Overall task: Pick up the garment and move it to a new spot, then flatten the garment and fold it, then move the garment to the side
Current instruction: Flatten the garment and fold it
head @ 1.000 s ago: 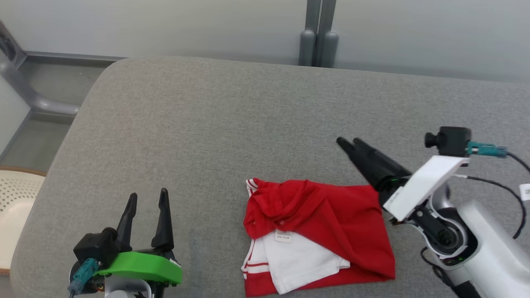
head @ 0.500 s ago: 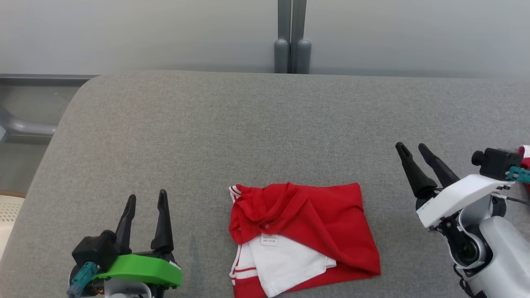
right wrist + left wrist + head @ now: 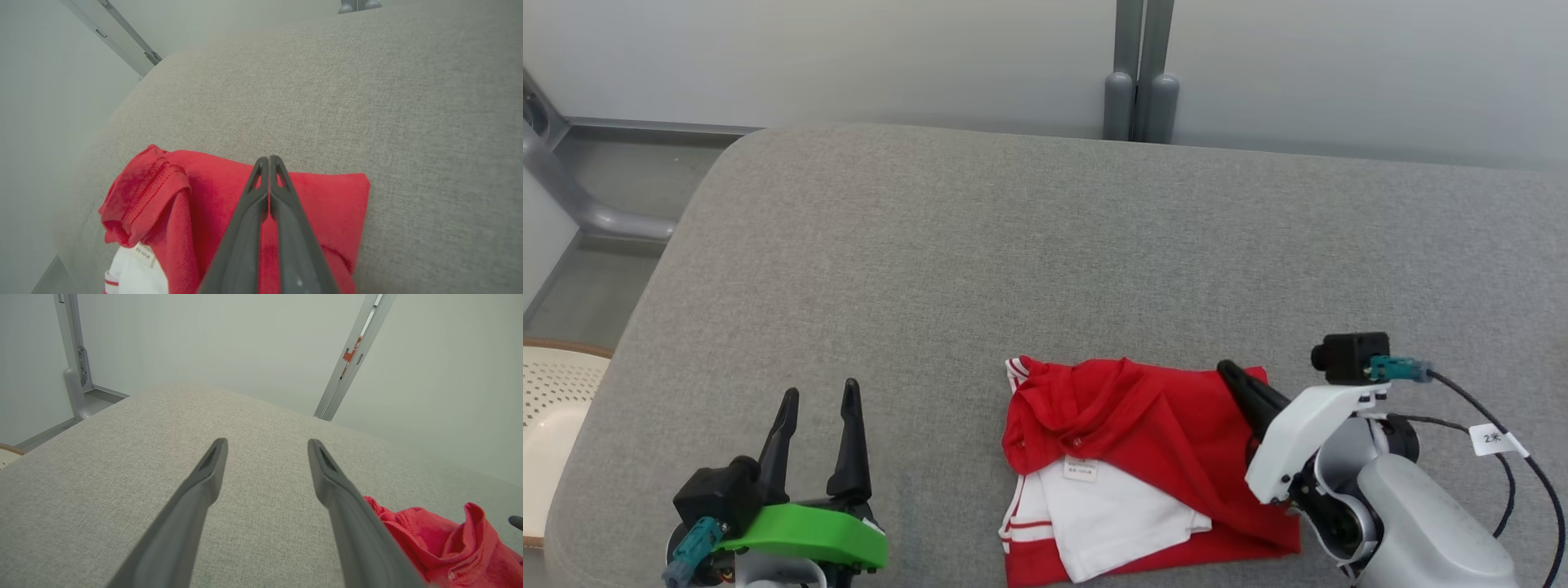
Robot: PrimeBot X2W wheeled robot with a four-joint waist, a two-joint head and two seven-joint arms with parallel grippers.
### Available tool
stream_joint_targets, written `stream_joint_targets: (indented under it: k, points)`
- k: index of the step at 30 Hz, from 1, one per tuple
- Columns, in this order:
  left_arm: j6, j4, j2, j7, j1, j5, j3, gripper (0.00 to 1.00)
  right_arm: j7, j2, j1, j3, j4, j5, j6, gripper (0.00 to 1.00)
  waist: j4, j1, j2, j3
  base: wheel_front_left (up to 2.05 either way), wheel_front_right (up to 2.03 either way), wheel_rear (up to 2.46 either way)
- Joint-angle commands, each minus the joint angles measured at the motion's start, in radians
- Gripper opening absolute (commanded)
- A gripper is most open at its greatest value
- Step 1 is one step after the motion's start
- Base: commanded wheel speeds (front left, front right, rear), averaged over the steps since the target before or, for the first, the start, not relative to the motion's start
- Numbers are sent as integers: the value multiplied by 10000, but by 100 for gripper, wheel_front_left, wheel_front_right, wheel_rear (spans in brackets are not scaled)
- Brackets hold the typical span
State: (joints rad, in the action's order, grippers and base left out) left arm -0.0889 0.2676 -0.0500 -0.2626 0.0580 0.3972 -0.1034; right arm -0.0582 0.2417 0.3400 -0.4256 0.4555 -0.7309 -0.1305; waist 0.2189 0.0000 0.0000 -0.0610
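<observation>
Head view. Grey padded surface [image 3: 1013,245] runs wide across the frame. Garment [image 3: 1143,441], red with white panel and striped trim, lies roughly folded at the near edge, right of centre. A white label [image 3: 1081,467] shows at the neck. Left tool [image 3: 821,392] sits low at the near left, fingers apart, nothing between them, well apart from the garment. Right tool [image 3: 1227,369] lies over the garment's far right corner, its dark fingers pressed together. Two grey posts [image 3: 1139,90] stand behind the surface. A pale perforated object [image 3: 556,408] sits at the left edge, off the surface.

Left wrist view. Left tool [image 3: 265,443] has its fingers spread wide over bare surface [image 3: 122,477]. The garment [image 3: 449,543] shows as a rumpled red heap at lower right, beside the right-hand finger; contact cannot be told.

Right wrist view. Right tool [image 3: 269,158] has its fingers closed tip to tip, no cloth seen between them. Tips sit at the garment's [image 3: 327,204] far edge, fingers lying over the red cloth. Sleeve bunched at left, label [image 3: 143,253] below it. Surface [image 3: 367,102] beyond.
</observation>
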Motion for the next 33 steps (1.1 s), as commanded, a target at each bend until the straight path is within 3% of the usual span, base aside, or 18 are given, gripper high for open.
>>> stream_joint_targets:
  k: [1, 7, 19, 24, 30, 31, 32, 33]
  points:
    - [-32, 32, -16, -24, 89, 147, -24, 100, -67, -56, 66, -176, 124, -136, -5, 0, 187, 0, 0, -42, 0, 0, 0]
    - [-32, 55, -16, -24, 161, 91, 24, 100, -274, -314, -55, -1290, 181, -867, -5, 0, 484, 0, 0, -88, 0, 0, 0]
    - [-43, 76, -14, -24, 71, -19, 84, 100, -476, 15, -657, -4423, -2112, -2763, -6, 0, 335, 0, 0, -127, 0, 0, 0]
    - [-34, 16, -16, -24, 109, -73, 199, 100, 443, 596, -139, -4237, -2614, -2890, -5, 0, 14, 0, 0, -111, 0, 0, 0]
    - [-12, -97, -16, -24, 33, -181, 302, 100, 1843, 1590, 423, -3126, -2971, -2411, -5, 0, -469, 0, 0, 27, 0, 0, 0]
    - [-6, -132, -17, -24, 32, -215, 341, 100, 2097, 1749, 488, -2859, -2991, -2280, -5, 17, -550, 0, 0, 47, 0, 0, 0]
    - [-2, -183, -16, -24, 35, -239, 379, 100, 2247, 1837, 515, -2679, -2999, -2196, -5, 28, -624, 0, 0, 69, 0, 0, 0]
    - [-3, -231, -16, -24, 35, -277, 444, 100, 2413, 1966, 534, -2446, -2970, -2040, -5, 54, -706, 0, 0, 98, 0, 0, 0]
